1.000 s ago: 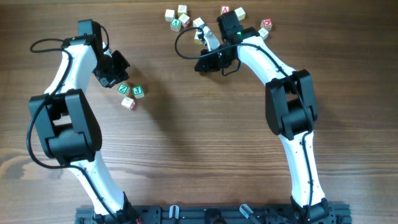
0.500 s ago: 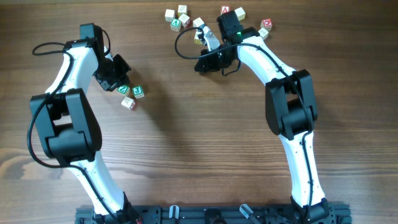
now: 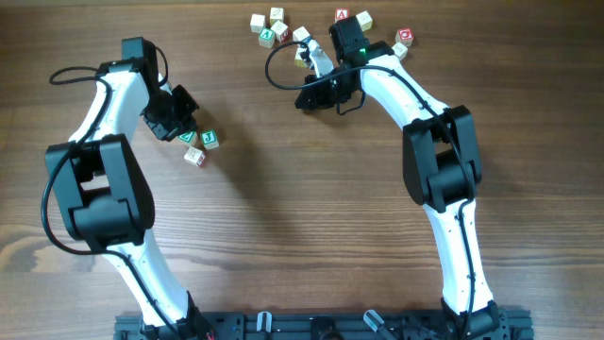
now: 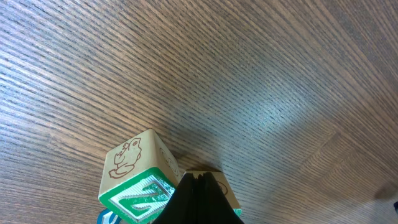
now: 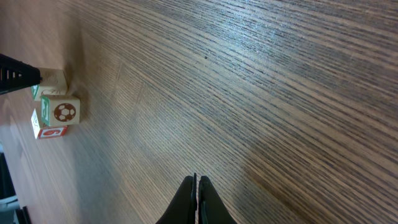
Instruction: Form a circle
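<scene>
**A:** What has changed in the last second?

**B:** Only the left arm. The left gripper has slid slightly down. Its tips now sit against the nearest green-faced cube of the tight group of three small pale wooden letter cubes. That cube looks nudged a touch toward its neighbour. The right gripper has not shifted. Its jaws are pinched together on nothing, just below the loose scatter of red and green lettered cubes at the far edge.

**A:** What does that mean for the circle?

**B:** The group lies on the brown wooden table, left of centre, right beside the left gripper. It's three cubes touching in a clump, not a ring. The left wrist view shows those jaws closed too, with nothing between them, so I'd say it is pushing rather than gripping. With most cubes up in the scatter, the job looks barely begun.

**A:** Can any writing be read?

**B:** There are no brands. From overhead, one green cube in the group shows a green "J". The duck-outline cube has a green face with what looks like a "Z". The right wrist view shows a football drawing on one cube, above a red letter too small to read. A green-faced cube in the scatter reads "A".
</scene>
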`<control>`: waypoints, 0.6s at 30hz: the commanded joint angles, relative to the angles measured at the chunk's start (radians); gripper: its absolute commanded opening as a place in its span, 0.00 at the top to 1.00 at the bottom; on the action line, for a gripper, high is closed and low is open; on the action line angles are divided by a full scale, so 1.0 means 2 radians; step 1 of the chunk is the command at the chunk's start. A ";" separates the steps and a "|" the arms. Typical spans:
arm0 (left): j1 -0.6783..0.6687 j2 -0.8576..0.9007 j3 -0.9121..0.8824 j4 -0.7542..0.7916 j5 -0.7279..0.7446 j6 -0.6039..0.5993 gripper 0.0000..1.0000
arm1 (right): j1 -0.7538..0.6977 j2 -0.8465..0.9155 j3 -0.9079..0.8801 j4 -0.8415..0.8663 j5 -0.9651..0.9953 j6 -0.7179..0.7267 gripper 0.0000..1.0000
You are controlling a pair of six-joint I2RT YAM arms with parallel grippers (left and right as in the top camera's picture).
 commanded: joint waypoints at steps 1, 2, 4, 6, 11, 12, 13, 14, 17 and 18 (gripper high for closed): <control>-0.002 0.007 -0.004 -0.002 -0.007 -0.003 0.96 | 0.001 -0.017 0.009 -0.001 0.001 0.003 0.96; -0.002 0.007 -0.004 -0.004 -0.007 -0.003 0.96 | 0.001 -0.017 0.009 -0.001 0.001 0.003 0.96; -0.002 0.007 -0.004 -0.007 -0.007 -0.003 0.96 | 0.001 -0.017 0.009 -0.001 0.001 0.003 0.96; -0.002 0.007 -0.004 -0.008 -0.007 -0.002 0.96 | 0.001 -0.017 0.009 -0.001 0.001 0.003 0.95; -0.002 0.007 -0.004 -0.008 -0.007 -0.003 0.96 | 0.001 -0.017 0.009 -0.001 0.002 0.001 0.96; -0.002 0.007 -0.004 -0.008 -0.007 -0.003 0.96 | 0.001 -0.017 0.009 -0.001 0.002 0.001 0.96; -0.002 0.007 -0.004 -0.008 -0.007 -0.003 0.96 | 0.001 -0.017 0.009 -0.001 0.002 0.001 0.96; -0.002 0.007 -0.004 -0.008 -0.007 -0.003 0.96 | 0.001 -0.017 0.009 -0.001 0.002 0.001 0.96; -0.002 0.006 -0.003 0.003 -0.007 -0.003 0.96 | 0.001 -0.017 0.009 -0.001 0.002 0.001 0.96; -0.002 0.006 -0.001 0.006 -0.007 -0.003 0.96 | 0.001 -0.017 0.009 -0.001 0.002 0.002 0.96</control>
